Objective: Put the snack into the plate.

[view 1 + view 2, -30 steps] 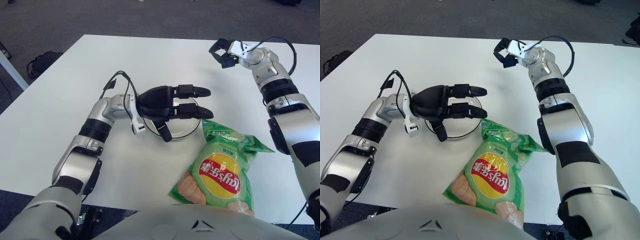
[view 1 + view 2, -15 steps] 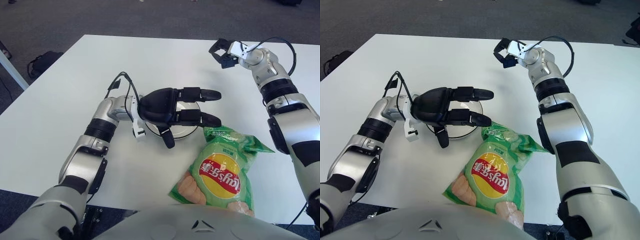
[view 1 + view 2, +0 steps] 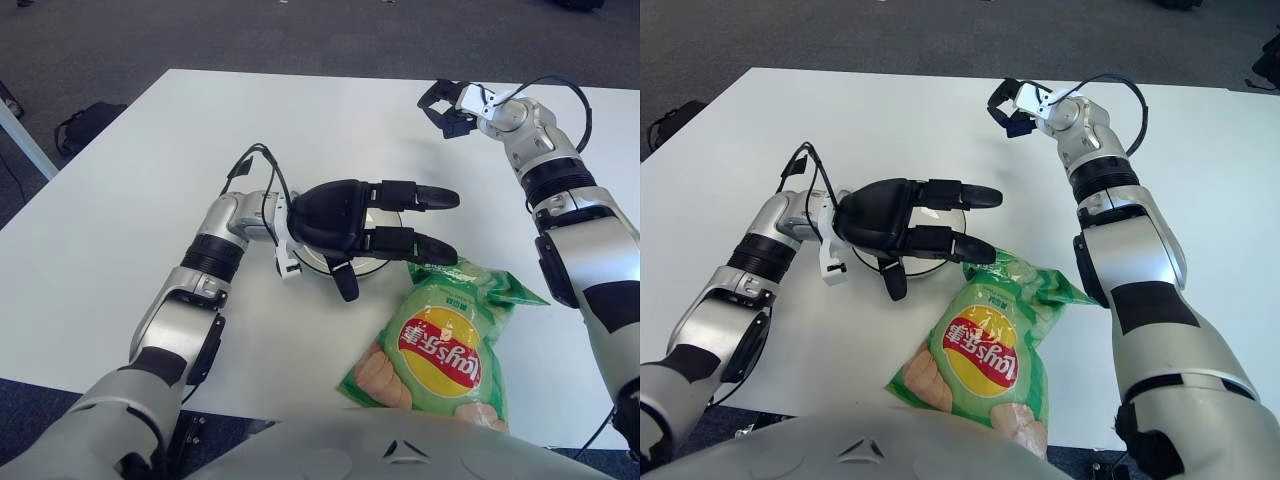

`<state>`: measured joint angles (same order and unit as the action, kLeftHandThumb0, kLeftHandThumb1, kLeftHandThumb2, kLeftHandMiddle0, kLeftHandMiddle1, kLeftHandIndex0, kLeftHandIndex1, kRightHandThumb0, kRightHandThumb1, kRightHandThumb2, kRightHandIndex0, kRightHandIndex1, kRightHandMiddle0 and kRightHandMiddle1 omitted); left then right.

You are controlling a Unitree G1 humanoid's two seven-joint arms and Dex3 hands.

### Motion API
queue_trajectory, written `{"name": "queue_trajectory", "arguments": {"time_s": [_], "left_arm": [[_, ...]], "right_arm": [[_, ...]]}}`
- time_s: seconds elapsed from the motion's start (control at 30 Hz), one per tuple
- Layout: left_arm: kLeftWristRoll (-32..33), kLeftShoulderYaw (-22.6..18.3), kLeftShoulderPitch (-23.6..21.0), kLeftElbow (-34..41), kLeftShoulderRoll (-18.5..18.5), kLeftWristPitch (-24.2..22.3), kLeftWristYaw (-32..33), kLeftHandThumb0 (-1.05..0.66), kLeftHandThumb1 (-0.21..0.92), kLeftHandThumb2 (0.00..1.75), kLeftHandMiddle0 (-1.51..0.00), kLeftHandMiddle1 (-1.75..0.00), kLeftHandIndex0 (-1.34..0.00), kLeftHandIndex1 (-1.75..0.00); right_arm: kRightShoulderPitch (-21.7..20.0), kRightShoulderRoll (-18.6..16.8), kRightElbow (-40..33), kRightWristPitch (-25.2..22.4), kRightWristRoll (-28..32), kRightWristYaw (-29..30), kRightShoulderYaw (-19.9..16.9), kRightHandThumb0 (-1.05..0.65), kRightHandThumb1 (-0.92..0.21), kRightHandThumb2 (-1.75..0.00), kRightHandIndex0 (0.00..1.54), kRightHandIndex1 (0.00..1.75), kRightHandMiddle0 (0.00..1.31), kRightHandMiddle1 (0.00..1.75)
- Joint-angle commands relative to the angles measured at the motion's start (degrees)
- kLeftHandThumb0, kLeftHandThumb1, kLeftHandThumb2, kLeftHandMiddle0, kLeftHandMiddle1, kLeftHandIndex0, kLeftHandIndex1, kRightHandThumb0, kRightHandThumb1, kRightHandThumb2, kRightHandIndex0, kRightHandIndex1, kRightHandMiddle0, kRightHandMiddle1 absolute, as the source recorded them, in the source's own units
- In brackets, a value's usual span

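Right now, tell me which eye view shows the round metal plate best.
Neither by much. In the left eye view the round metal plate shows a little more rim; the black left hand hides most. The right eye view shows only slivers.

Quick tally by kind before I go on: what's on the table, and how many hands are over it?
Snack bags: 1, the green chip bag
Plates: 1, the plate, mostly hidden under the left hand
Robot hands: 2, left hand open at the bag's top edge, right hand at the table's far right
Total: 4
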<state>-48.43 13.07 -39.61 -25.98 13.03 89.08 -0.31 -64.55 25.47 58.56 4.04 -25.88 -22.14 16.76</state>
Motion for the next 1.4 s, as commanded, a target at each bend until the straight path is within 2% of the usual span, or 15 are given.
{"name": "queue_trajectory", "arguments": {"time_s": [0.0,0.17,0.3,0.4,0.5,0.57,0.73,0.87,1.07,1.2,1.37], "left_arm": [[0.4,1.3,-2.9,-0.3,1.3,-0.8,-0.7,-0.38,0.74,0.90,-0.22,-0.05,0.00,-0.59],[0.4,2.3,-4.3,-0.4,2.5,-2.3,-1.2,-0.38,0.74,0.91,-0.23,-0.05,0.00,-0.59],[-0.5,2.6,-5.3,-0.5,2.9,-3.7,-1.0,-0.44,0.78,0.86,-0.25,-0.05,0.00,-0.58],[-1.8,2.3,-5.8,-0.6,2.6,-4.6,0.0,-0.50,0.83,0.77,-0.27,-0.05,0.00,-0.60],[-4.3,1.8,-6.7,-1.2,2.1,-5.6,2.3,-0.55,0.88,0.70,-0.27,-0.05,0.00,-0.60],[-5.7,1.9,-7.4,-1.9,2.1,-6.0,3.9,-0.57,0.90,0.68,-0.27,-0.04,0.00,-0.60],[-10.7,2.2,-9.4,-3.4,2.1,-6.3,10.2,-0.66,0.92,0.68,-0.25,-0.03,0.00,-0.55],[-15.1,3.2,-10.4,-3.5,2.2,-6.5,16.5,-0.69,0.92,0.67,-0.23,-0.02,0.00,-0.49],[-18.3,7.3,-9.3,-0.9,0.7,-7.7,22.8,-0.67,0.92,0.60,-0.23,-0.01,0.00,-0.42],[-17.2,9.5,-8.4,0.2,0.7,-6.8,24.0,-0.61,0.91,0.57,-0.24,-0.02,0.00,-0.47],[-15.7,12.0,-10.8,-0.7,2.1,-4.6,22.4,-0.54,0.90,0.62,-0.24,-0.01,0.00,-0.46]], "right_arm": [[-2.3,-0.4,0.5,-0.9,-0.2,0.2,0.2,-0.69,-0.92,-1.05,0.27,0.56,0.00,0.85],[-2.7,-0.5,0.4,-1.5,-0.5,0.3,0.5,-0.70,-0.92,-1.05,0.28,0.56,0.00,0.84],[-3.2,-0.4,0.2,-2.6,-0.9,0.5,0.8,-0.71,-0.92,-1.05,0.29,0.57,0.00,0.82],[-3.6,0.3,-0.7,-3.8,-1.1,-0.1,0.9,-0.72,-0.92,-1.05,0.31,0.65,0.00,0.84],[-5.7,-1.0,4.3,-4.1,-1.6,2.1,1.4,-0.73,-0.92,-1.04,0.31,0.70,0.00,0.85],[-5.8,-0.6,4.2,-4.6,-0.9,1.2,0.9,-0.74,-0.92,-1.03,0.32,0.73,0.00,0.90],[-4.1,2.3,0.2,-4.2,1.6,-2.3,-1.2,-0.73,-0.92,-1.00,0.30,0.89,0.00,1.25],[-1.6,4.5,-5.4,-5.7,2.4,-4.5,-2.3,-0.73,-0.92,-0.98,0.29,0.97,0.00,1.37],[-0.6,5.5,-9.1,-8.1,1.2,-4.8,-1.7,-0.74,-0.92,-0.96,0.23,0.96,0.00,1.32],[-0.3,6.2,-10.6,-9.3,0.8,-4.9,-1.3,-0.74,-0.92,-0.96,0.21,0.92,0.00,1.25],[-1.0,6.6,-10.2,-10.2,0.3,-5.0,-1.1,-0.73,-0.92,-0.94,0.19,0.88,0.00,1.24]]}}
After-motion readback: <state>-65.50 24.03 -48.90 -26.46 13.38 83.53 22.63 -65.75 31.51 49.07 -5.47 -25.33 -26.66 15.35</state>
